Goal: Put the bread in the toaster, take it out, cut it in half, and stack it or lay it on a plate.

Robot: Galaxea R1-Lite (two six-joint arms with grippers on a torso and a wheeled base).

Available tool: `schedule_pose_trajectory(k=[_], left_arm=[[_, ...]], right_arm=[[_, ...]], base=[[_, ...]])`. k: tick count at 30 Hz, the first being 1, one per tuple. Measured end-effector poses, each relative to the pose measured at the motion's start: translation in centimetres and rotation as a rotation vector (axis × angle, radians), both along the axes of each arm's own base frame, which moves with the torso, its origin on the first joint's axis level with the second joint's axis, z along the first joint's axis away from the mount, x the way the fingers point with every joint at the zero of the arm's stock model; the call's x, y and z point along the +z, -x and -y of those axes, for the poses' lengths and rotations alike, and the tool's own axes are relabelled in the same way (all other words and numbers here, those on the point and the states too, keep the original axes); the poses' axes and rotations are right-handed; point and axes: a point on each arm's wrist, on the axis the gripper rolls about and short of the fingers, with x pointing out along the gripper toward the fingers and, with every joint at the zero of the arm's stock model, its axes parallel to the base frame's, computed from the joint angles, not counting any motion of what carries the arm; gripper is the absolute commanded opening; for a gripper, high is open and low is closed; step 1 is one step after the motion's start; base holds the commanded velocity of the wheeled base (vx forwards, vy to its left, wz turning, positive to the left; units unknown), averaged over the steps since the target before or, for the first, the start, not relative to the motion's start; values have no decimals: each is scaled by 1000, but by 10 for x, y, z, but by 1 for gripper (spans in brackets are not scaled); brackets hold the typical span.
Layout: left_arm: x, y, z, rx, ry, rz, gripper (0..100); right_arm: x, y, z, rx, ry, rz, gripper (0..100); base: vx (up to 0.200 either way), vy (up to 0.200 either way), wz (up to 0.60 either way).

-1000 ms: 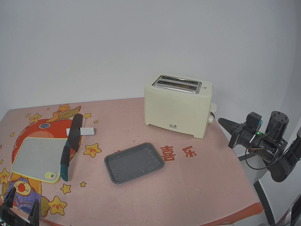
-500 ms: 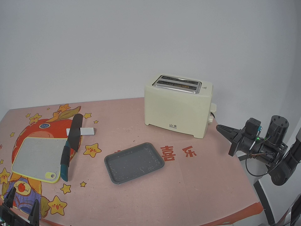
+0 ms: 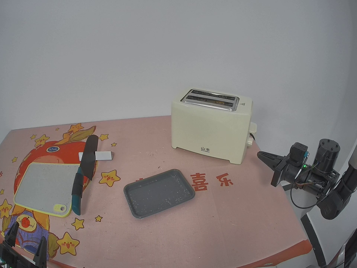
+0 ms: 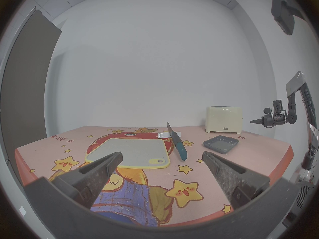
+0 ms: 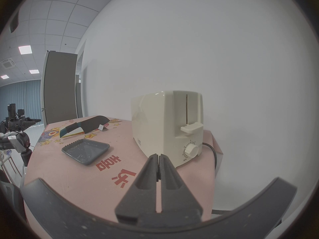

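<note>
Right tool (image 5: 159,157), black tapered fingers (image 5: 143,186) pressed together, sits near the smooth cream boxy toaster (image 3: 212,131); left tool (image 4: 161,155) gapes wide.

Bright even light; ceiling panels (image 5: 25,49) glowing; soft shadows.

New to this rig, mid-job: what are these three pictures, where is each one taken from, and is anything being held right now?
It is a two-armed robot at a pink table. The wide picture comes from its head camera, the other two from a camera on each wrist. On the table are a cream toaster, a grey tray, a cutting board and a knife at its edge. The left hand is open. The right hand is shut, pointing at the toaster's lever side. Neither holds anything.
</note>
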Motion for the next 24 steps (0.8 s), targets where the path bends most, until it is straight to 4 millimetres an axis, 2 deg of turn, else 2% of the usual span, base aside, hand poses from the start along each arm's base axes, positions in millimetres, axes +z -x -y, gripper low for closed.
schedule_pose_trajectory(k=[24], left_arm=[[0, 0, 0, 0, 0, 0, 100]], right_arm=[[-8, -21, 0, -67, -34, -17, 0]], base=[[0, 0, 0]])
